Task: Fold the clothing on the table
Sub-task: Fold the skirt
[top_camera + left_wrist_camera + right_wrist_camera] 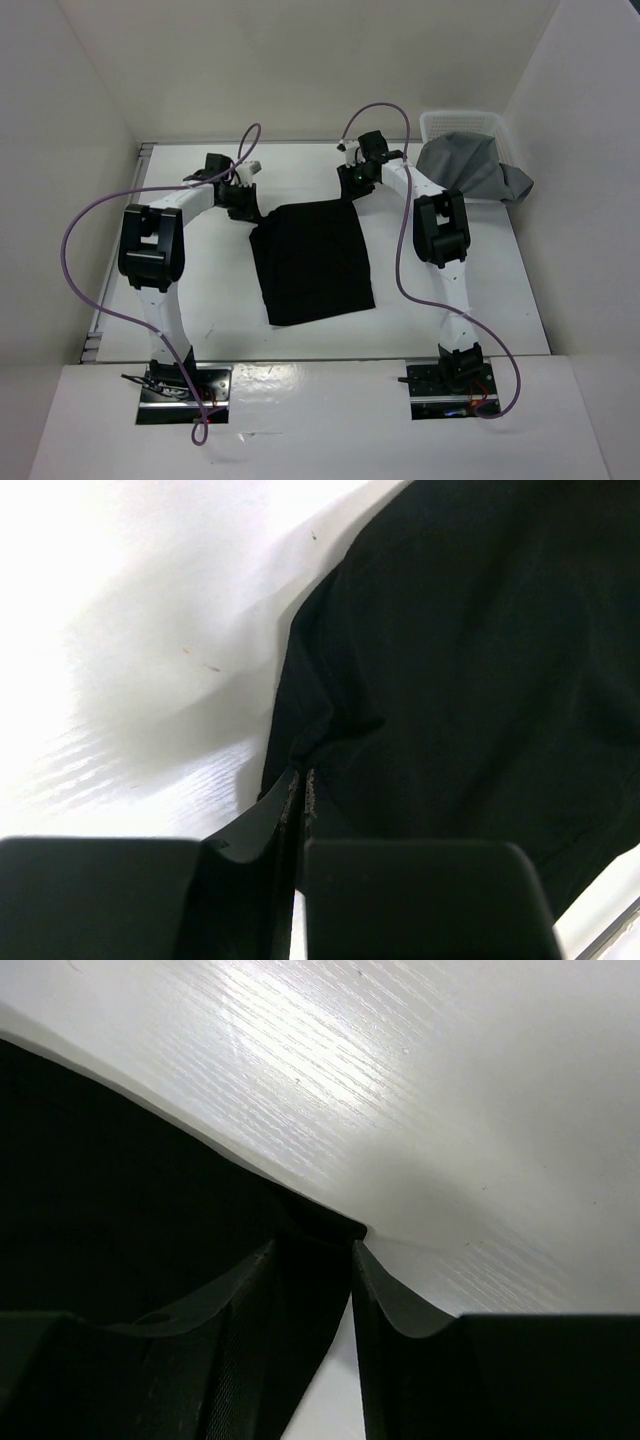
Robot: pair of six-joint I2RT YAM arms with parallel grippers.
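Left gripper (pixel 302 780) pinches a corner of the plain black fabric garment (pixel 312 262); right gripper (pixel 312 1247) straddles another corner, unclenched. Lifting now would likely skew the cloth.

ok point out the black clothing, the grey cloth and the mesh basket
black clothing (pixel 315 262), top external view, middle of the fabric
grey cloth (pixel 470 165), top external view, part draped over the basket's near side
mesh basket (pixel 462 122), top external view, its far wall

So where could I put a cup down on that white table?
Bare strip of white table between the black fabric garment and the arm bases; another right of the right arm. Crowded at the garment's far corners, under the left gripper and right gripper.
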